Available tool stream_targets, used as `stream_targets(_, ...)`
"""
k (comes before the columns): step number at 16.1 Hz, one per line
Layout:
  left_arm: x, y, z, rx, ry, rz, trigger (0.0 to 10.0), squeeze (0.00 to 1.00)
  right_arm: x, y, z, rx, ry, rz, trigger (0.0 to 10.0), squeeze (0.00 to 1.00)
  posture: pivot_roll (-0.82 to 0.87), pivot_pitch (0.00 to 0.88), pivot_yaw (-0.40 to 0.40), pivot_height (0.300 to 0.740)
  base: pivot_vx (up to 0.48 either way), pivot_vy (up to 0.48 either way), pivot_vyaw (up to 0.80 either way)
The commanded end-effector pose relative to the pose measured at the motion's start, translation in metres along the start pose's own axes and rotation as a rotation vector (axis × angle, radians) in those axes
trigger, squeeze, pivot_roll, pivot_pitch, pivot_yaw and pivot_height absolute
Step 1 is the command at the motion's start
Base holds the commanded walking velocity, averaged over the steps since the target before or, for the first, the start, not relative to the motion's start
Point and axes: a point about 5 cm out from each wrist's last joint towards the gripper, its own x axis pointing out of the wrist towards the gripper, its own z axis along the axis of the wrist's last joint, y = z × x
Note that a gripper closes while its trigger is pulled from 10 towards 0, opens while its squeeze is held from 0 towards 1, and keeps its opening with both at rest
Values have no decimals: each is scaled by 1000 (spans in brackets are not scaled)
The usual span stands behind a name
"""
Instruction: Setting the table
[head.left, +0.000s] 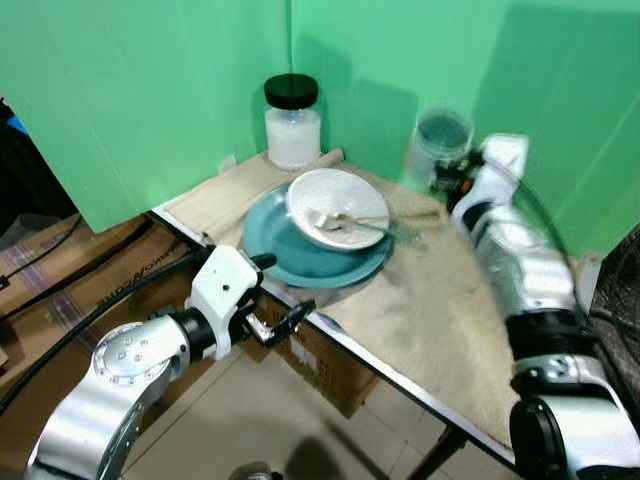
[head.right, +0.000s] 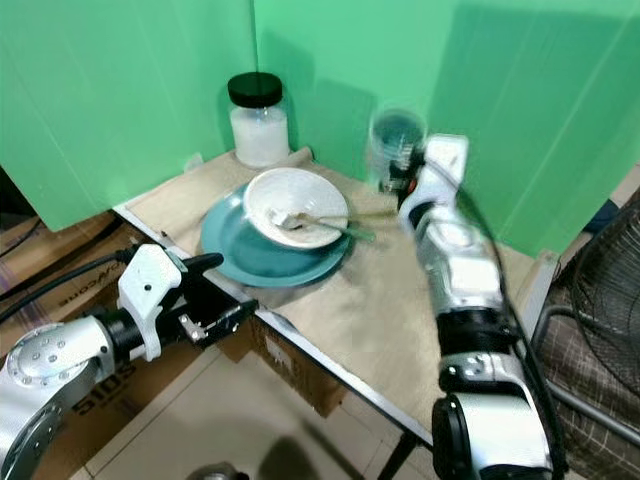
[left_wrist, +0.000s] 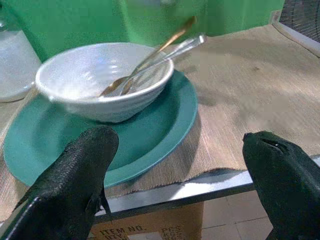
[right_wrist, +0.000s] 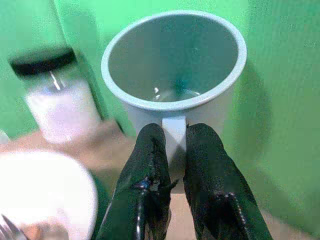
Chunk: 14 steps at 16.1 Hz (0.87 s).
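Right gripper (right_wrist: 172, 137) pinching the handle of a grey mug (right_wrist: 175, 70), held above the table's (head.left: 440, 310) far edge. Left gripper (left_wrist: 175, 165) spread wide at the near edge, just before the teal plate (left_wrist: 150, 135) carrying the white bowl (left_wrist: 90, 85).

We are seeing a coarse, matt woven cloth (head.left: 440, 320) covering the surface (head.left: 400, 385), whose edge is showing as a smooth metal strip. The teal plate (head.left: 300, 262) is looking glazed and glossy, the white bowl (head.left: 335, 205) finely ridged with a soft sheen. The spoon (left_wrist: 150, 57) and fork (left_wrist: 175, 50) are gleaming like polished metal. The jar (head.left: 292, 125) is appearing as clear glass under a black matt lid. The right pincer (right_wrist: 172, 150) is clamping the smooth pale mug (right_wrist: 175, 80) with rough, grainy black fingers (right_wrist: 210, 165). At seven o'clock, matt printed cardboard boxes (head.left: 60, 280) are showing.
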Motion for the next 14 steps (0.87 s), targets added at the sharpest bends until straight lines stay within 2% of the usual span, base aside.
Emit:
stream_targets(1,-2,3,1,12,-4,22,10000,275,-7,-4,7,-5,-48,22,0,0,161,0,1,740,0,0,0)
stream_targets(3,-2,4,1,11,-14,36,10000,278,-26,-4,23,-55,-138,76,0,0,139,0,16,740,0,0,0)
stream_targets(6,0,10,8,15,-53,137,10000,271,-64,-3,38,-70,-205,123,0,0,131,0,12,740,0,0,0)
stream_targets(7,0,11,13,17,-86,194,10000,267,-83,-5,39,-77,-188,99,3569,0,129,0,5,740,0,0,0)
stream_targets(8,0,12,15,14,-99,218,10000,263,-91,-4,40,-77,-205,84,4392,0,126,0,2,740,0,0,0)
stream_targets(9,0,13,16,13,-111,254,10000,263,-99,-3,39,-60,-208,60,7647,0,122,0,2,740,0,0,0)
stream_targets(10,0,13,16,-4,-123,333,10000,259,-116,4,33,-88,-202,38,10000,0,102,0,13,740,0,0,-738)
stream_targets(12,1,10,12,-20,-111,380,10000,263,-128,14,22,-139,-181,26,10000,0,103,0,5,740,0,0,-772)
stream_targets(14,4,11,9,-2,-92,408,10000,263,-131,21,11,-119,-147,-31,10000,0,108,0,-1,740,0,0,-800)
